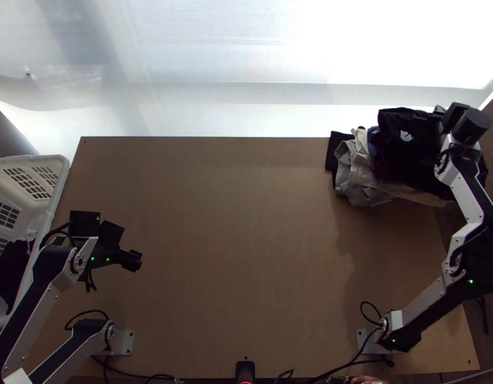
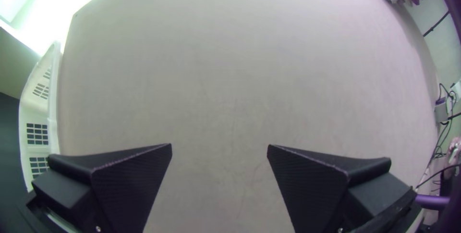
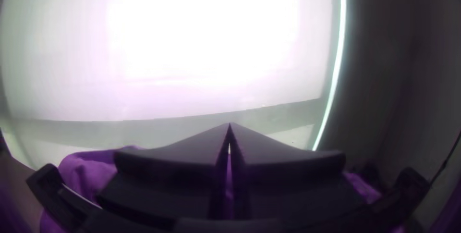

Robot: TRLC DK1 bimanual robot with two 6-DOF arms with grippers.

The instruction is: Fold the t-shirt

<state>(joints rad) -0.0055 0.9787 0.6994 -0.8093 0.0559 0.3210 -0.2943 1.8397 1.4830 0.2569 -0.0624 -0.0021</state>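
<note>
The black garment (image 1: 399, 157), probably the t-shirt (which piece is meant cannot be told for certain), hangs from the right gripper over the clothes pile (image 1: 361, 173) at the upper right of the top view. The right gripper (image 3: 229, 124) is by it, tips together, with its cloth pinched; the left gripper (image 2: 219, 145), at the frame's left, has its fingers wide apart on nothing. The cloth should prove light and limp, best taken by a shoulder or hem, clear of layers beneath.

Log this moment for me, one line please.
Fold t-shirt | left pincer open above left side of table | right pincer shut, at clothes pile | dark cloth in white basket | which garment: cannot tell
</note>
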